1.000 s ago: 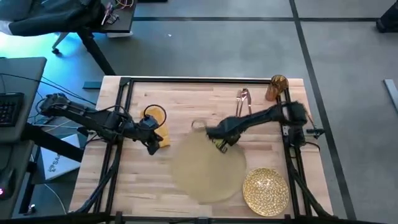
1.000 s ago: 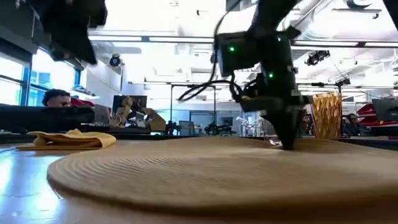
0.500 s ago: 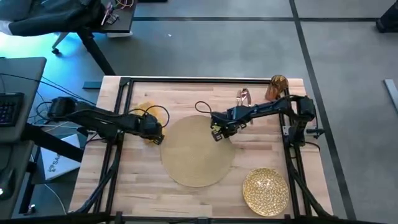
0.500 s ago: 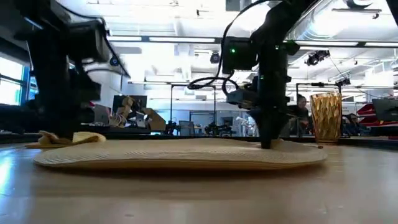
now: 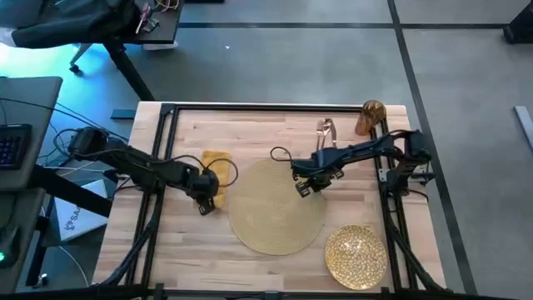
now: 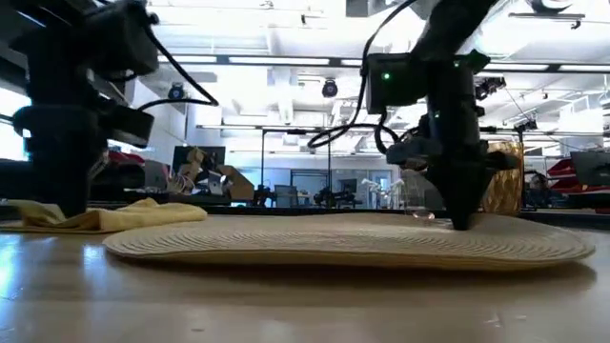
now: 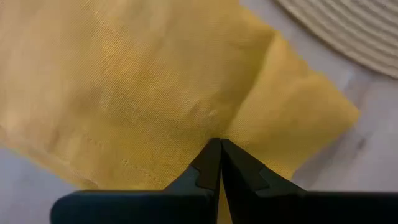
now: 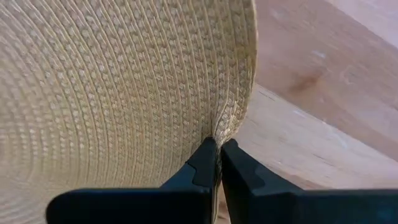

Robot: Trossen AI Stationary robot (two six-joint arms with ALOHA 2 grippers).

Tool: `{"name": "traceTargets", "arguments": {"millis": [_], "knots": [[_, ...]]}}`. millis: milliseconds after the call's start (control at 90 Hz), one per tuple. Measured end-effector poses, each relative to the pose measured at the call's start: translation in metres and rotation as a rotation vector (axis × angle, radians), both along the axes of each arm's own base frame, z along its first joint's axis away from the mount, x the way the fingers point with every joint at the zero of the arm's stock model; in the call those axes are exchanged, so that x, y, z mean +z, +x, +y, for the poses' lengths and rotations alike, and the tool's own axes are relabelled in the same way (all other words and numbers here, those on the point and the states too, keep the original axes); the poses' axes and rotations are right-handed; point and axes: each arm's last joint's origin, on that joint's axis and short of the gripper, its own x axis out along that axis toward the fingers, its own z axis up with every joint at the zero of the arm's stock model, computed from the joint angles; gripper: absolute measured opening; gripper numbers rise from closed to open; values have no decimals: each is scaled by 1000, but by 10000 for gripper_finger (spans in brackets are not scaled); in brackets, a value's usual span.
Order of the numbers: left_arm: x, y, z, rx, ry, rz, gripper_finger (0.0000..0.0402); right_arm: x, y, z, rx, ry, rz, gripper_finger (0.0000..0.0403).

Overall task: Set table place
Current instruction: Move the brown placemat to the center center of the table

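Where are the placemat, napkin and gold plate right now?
placemat [image 5: 271,212]: high view, bare woven centre.
napkin [image 7: 124,81]: left wrist view, flat yellow cloth.
gold plate [image 5: 356,257]: high view, textured middle.

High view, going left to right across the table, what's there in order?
Left gripper pinching the mustard napkin → round placemat → right gripper clamped on the placemat's edge → gold plate. The cutlery and the amber glass overlap these in left-right position, so I've left them out.

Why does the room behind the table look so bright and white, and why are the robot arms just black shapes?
Low view: ceiling lights behind the table blow out white, so the right hand on the placemat shows as a silhouette. High view: blue glow at the left edge. Left wrist view: the napkin is softly blurred.
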Motion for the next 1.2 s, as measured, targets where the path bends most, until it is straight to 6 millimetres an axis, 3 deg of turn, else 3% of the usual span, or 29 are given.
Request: {"name": "traceTargets", "arguments": {"millis": [267,622,911,1033,1200], "knots": [[2,3,-17,79,-37,-76,0,2,5,-1,-37,-10,-54,0],[2,-3,-31,84,-53,-67,0,9,-6,-3,-68,-64,16,0],[8,6,-43,197,-153,-186,0,11,0,-4,-115,-74,-29,0],[16,5,-43,194,-140,-152,0,17,4,-5,-115,-80,-41,0],[46,9,-40,170,-75,-184,0,38,12,-5,-44,-87,-71,23]]}}
